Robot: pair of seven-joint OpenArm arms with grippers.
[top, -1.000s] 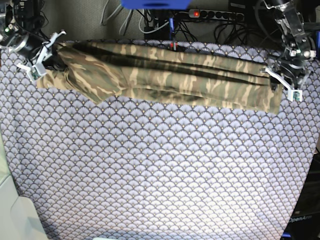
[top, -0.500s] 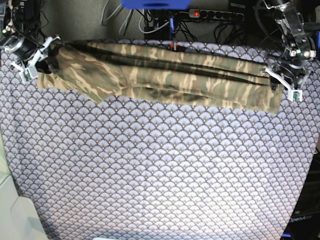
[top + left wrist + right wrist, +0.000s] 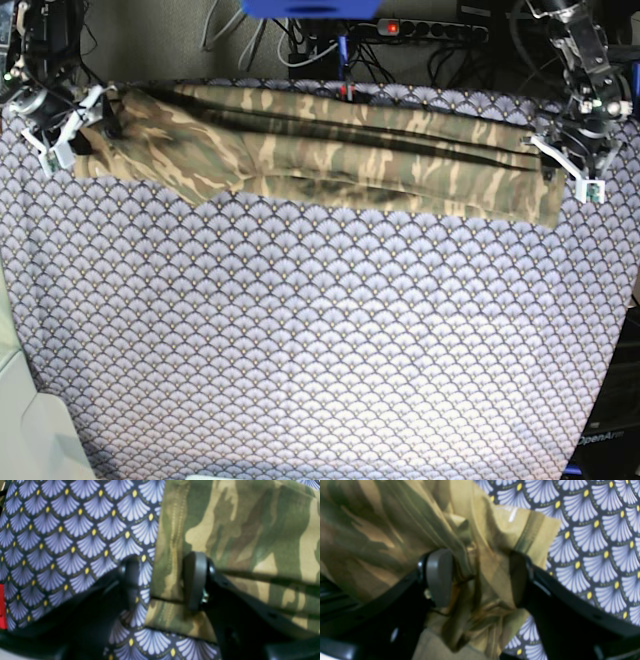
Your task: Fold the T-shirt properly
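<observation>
T-shirt [image 3: 330, 155] (folded long) spans tablecloth [image 3: 320, 340] — unobstructed.

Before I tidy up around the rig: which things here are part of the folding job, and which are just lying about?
Part of the job:
- T-shirt, lying in a long band at the far edge
- left gripper, open at one end
- right gripper, open at the other

Lying about:
- tablecloth
- power strip and cables behind the table

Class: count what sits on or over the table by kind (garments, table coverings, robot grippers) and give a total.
T-shirt: 1
Tablecloth: 1
Grippers: 2, left gripper and right gripper
Total: 4
</observation>
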